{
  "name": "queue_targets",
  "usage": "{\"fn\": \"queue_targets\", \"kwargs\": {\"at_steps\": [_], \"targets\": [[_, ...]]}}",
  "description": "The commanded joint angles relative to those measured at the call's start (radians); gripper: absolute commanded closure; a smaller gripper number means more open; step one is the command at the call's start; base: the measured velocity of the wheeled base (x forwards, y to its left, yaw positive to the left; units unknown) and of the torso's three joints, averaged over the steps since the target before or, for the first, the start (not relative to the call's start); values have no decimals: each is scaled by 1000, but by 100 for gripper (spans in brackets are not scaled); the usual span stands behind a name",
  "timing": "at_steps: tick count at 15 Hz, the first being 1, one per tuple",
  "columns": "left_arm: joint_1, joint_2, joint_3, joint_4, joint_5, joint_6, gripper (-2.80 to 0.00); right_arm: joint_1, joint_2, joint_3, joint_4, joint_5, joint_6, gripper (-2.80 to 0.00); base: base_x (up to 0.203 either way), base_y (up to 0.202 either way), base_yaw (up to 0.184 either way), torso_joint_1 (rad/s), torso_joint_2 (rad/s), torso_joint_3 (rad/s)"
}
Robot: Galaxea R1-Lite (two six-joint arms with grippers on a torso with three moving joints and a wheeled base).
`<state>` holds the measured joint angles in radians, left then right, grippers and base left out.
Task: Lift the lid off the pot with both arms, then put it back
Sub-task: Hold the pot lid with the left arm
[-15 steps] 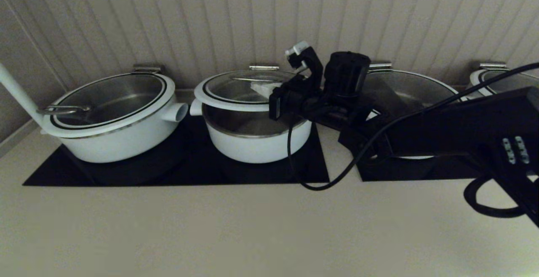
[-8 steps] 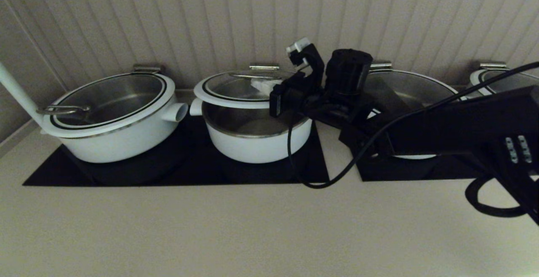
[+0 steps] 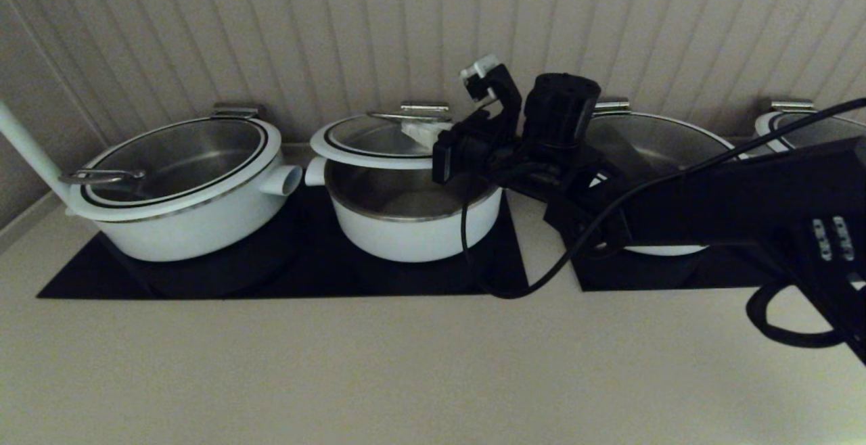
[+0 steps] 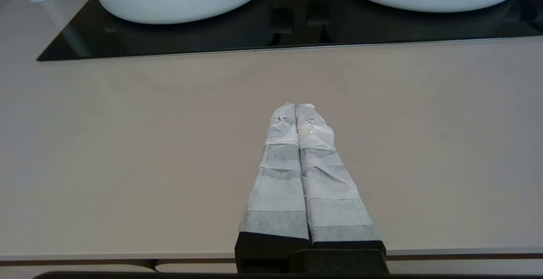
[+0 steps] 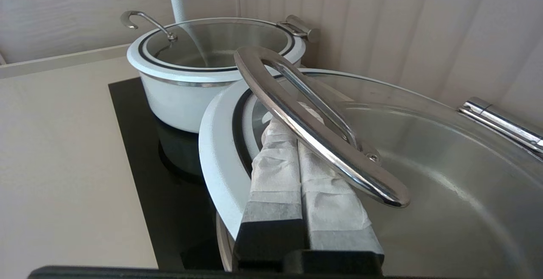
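The glass lid (image 3: 365,141) with white rim hangs tilted above the small deep white pot (image 3: 406,232), its front side raised higher than its back. My right gripper (image 3: 418,135) is shut, its wrapped fingers pushed under the lid's curved steel handle (image 5: 314,139) and carrying it. In the right wrist view the right gripper (image 5: 297,118) lies on the glass, its tips partly hidden behind the handle, and the lid's rim (image 5: 212,143) shows. My left gripper (image 4: 295,106) is shut and empty, low over the beige counter in front of the cooktop; it is out of the head view.
A wide white pot (image 3: 183,191) with lid stands left, a white pole (image 3: 27,151) beside it. Another wide pot (image 3: 649,141) sits behind my right arm, a fourth (image 3: 798,127) far right. Black cooktops (image 3: 284,269) lie under them; a panelled wall is close behind.
My right gripper has risen with the lid hooked on it; the gap between lid and pot has grown, and the lid tilts more.
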<state>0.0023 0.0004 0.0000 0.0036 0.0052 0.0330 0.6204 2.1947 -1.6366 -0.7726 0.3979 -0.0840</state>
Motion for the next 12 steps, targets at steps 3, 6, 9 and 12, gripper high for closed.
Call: {"fn": "queue_targets", "kwargs": {"at_steps": [3,6,9,12], "targets": [[0,0,-4,0,-15,30,0,1,4,-3,-5,2,0,0,0,0,0,0,0,0],[1,1,-44,5,-64,60,0,0,4,-3,-5,2,0,0,0,0,0,0,0,0],[1,62,-128,12,-202,56,0,1,4,-5,-5,4,0,0,0,0,0,0,0,0],[-2,207,-218,6,-216,53,0,1,-1,-7,-4,4,0,0,0,0,0,0,0,0]]}}
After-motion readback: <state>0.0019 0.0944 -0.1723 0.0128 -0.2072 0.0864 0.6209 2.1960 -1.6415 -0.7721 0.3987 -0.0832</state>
